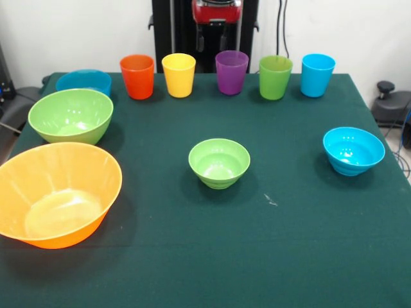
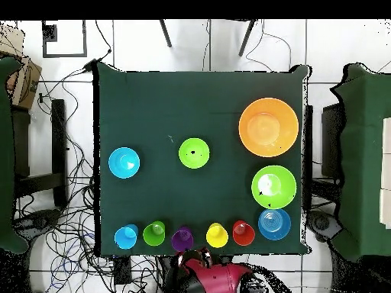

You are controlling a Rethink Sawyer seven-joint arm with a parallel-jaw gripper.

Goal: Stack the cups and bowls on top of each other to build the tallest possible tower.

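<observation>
Five cups stand upright in a row along the far edge: orange (image 1: 137, 76), yellow (image 1: 178, 74), purple (image 1: 231, 72), green (image 1: 275, 77) and light blue (image 1: 318, 74). On the left sit the large orange bowl (image 1: 54, 192), the medium green bowl (image 1: 70, 115) and the medium blue bowl (image 1: 83, 80). A small green bowl (image 1: 219, 162) rests mid-table and a small blue bowl (image 1: 353, 149) at the right. Each piece stands alone, with nothing stacked. The red arm (image 2: 206, 275) is just behind the purple cup (image 2: 182, 239), its open gripper close to it.
The dark green tablecloth (image 1: 289, 244) covers the table. Cables lie on the floor around the table (image 2: 76, 229). Other green-covered tables (image 2: 366, 152) stand off to either side in the overhead view.
</observation>
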